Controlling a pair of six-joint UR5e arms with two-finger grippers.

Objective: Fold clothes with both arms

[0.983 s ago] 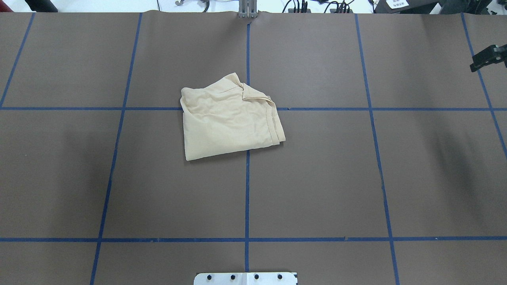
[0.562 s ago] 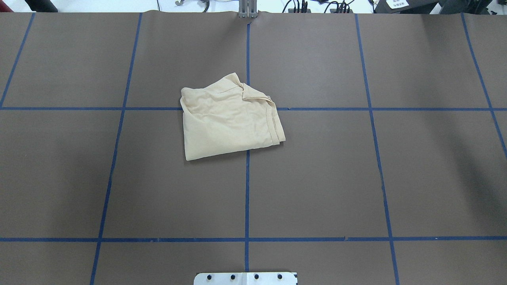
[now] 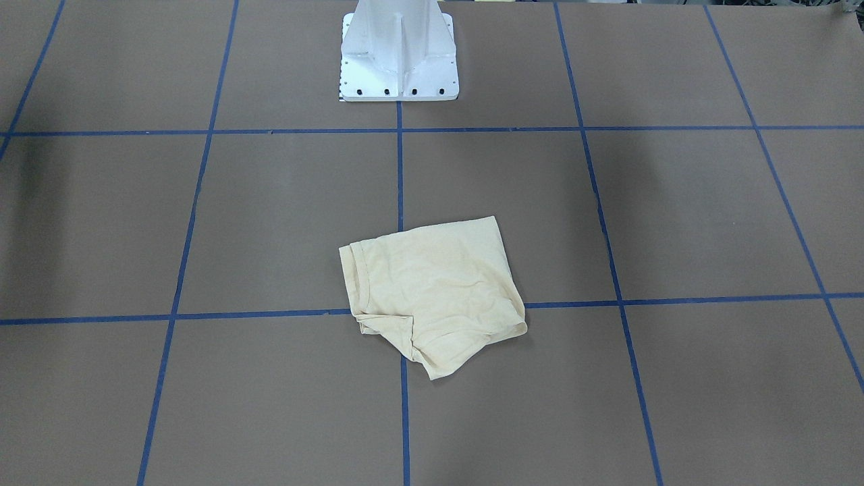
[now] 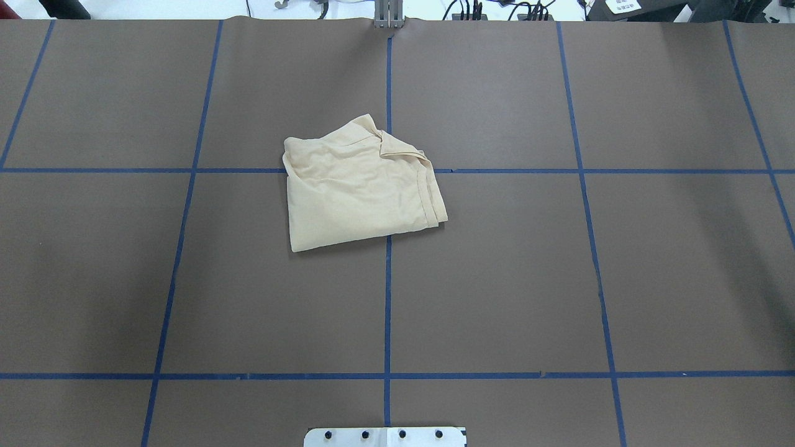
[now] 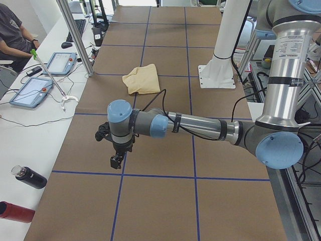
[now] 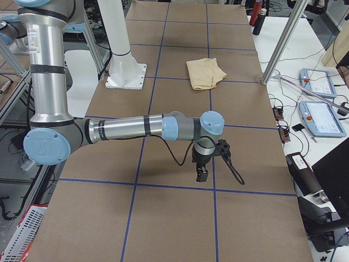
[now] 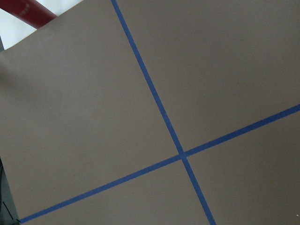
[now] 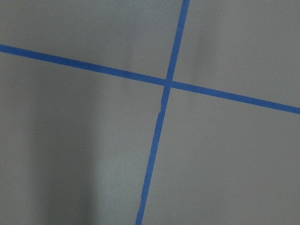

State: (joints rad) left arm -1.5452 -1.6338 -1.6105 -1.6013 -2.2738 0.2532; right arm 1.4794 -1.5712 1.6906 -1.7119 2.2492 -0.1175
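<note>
Nearest the left-end camera, the black 2-finger left gripper [image 5: 116, 160] hangs well above the brown paper-covered table [image 5: 165, 201] with its blue tape grid. No cloth hangs from it, but I cannot tell how far its jaws stand apart. The same holds at the right end for the black right gripper [image 6: 202, 174].

Farther along, well apart from both, the pale cream-yellow soft knit T-shirt [image 4: 360, 192] lies alone at the table's middle. It is folded into 1 compact, roughly square bundle over a crossing of the tape lines.

It should be light, limp and several layers thick, and apt to slide on the paper. The edge nearest the robot looks like a clean fold. A stitched hem [image 4: 427, 192] runs along the robot's right side. The far corner carries a loose turned-over flap [image 4: 400, 149]. I judge the surest hold is a deep pinch through all layers at the 2 near corners, 1 gripper each.
</note>
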